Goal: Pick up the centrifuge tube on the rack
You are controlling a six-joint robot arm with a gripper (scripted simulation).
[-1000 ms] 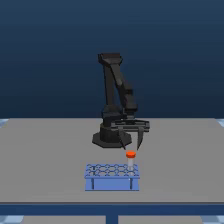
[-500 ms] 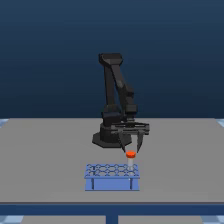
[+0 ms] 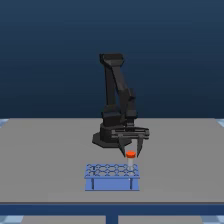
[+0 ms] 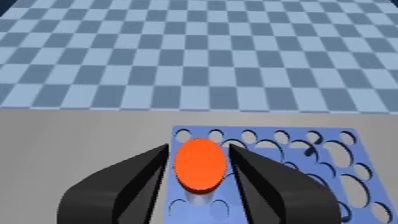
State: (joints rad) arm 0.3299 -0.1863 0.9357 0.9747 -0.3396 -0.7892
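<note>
The light-blue rack [image 3: 111, 176] stands on the grey table in front of the arm's base. The centrifuge tube [image 3: 131, 155] stands upright in a hole at the rack's far corner, on the exterior view's right, with its orange-red cap [image 4: 200, 165] above the rack top. My gripper [image 3: 131, 152] hangs straight down over it. In the wrist view both black fingers [image 4: 142, 185] stand just clear of the cap's sides, so the gripper is not yet shut on the tube. The tube's whitish body is mostly hidden below the cap.
The black robot base [image 3: 107, 137] sits just behind the rack. The rack's [image 4: 293, 150] other holes show nothing in them. Grey tabletop [image 3: 45, 155] spreads to both sides, and a checkered floor [image 4: 195, 50] lies beyond the table edge.
The fingers have come down, still open, on either side of the orange-red cap. The tube and the rack have stayed where they were.
</note>
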